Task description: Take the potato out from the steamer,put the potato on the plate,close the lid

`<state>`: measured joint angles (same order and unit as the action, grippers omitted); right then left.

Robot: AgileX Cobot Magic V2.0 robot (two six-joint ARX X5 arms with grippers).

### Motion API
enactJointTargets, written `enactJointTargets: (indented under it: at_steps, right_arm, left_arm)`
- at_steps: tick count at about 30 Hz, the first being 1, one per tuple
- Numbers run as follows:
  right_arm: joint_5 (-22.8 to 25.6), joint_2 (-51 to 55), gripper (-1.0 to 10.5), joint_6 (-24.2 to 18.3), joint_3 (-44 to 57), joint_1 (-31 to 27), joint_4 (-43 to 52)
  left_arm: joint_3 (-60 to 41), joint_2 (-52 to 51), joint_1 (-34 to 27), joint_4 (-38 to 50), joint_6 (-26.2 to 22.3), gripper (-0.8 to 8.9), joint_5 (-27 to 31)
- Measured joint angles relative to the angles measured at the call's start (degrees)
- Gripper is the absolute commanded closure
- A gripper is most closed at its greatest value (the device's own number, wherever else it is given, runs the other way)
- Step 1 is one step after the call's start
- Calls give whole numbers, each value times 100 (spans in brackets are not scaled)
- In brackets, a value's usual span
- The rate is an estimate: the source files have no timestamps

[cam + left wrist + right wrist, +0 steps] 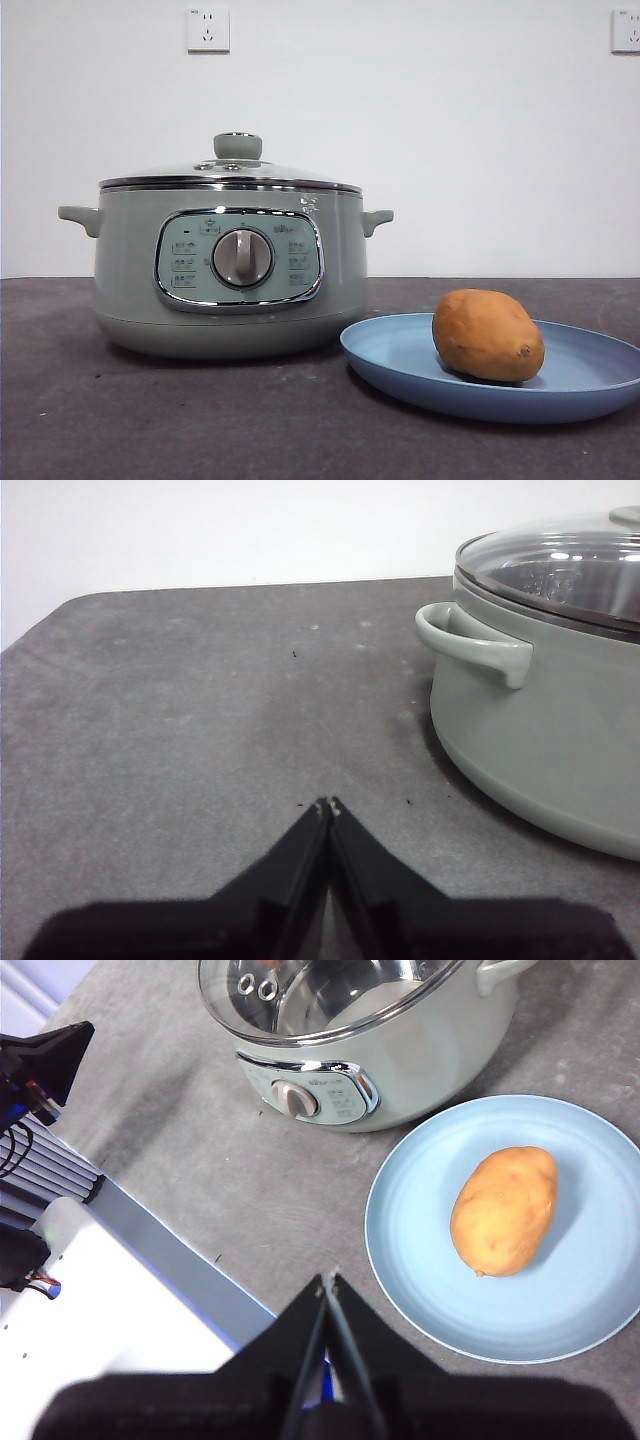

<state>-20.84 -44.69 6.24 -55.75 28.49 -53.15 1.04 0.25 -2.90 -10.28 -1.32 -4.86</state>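
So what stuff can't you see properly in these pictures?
- Front view: the labels on the steamer panel are too small to read.
- Front view: neither hand shows; both are out of frame.
- Left wrist view: the lid is cut off by the picture's edge.
- Right wrist view: the plate rim runs past the edge.
- Inside the steamer: reflections on the glass blur it.

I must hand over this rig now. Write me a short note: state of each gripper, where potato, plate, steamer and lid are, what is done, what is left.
Left gripper: shut, empty, low over the bare table beside the steamer.
Right gripper: shut, empty, high over the table edge, near the plate.
Potato: lying on the plate, which sits beside the steamer.
Lid: sitting on the steamer, knob up.
Done: potato is out and on the plate; lid looks closed.
Left: nothing visible; only check that the lid sits evenly.
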Motion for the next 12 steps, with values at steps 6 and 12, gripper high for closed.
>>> enactJointTargets:
  at_steps: [6,12]
  right_arm:
    - [0,0,947,0,0,0,0]
    - [2,0,947,0,0,-2,0]
  left_arm:
    - [0,0,0,0,17,817,4]
    - [0,0,0,0,35,817,4]
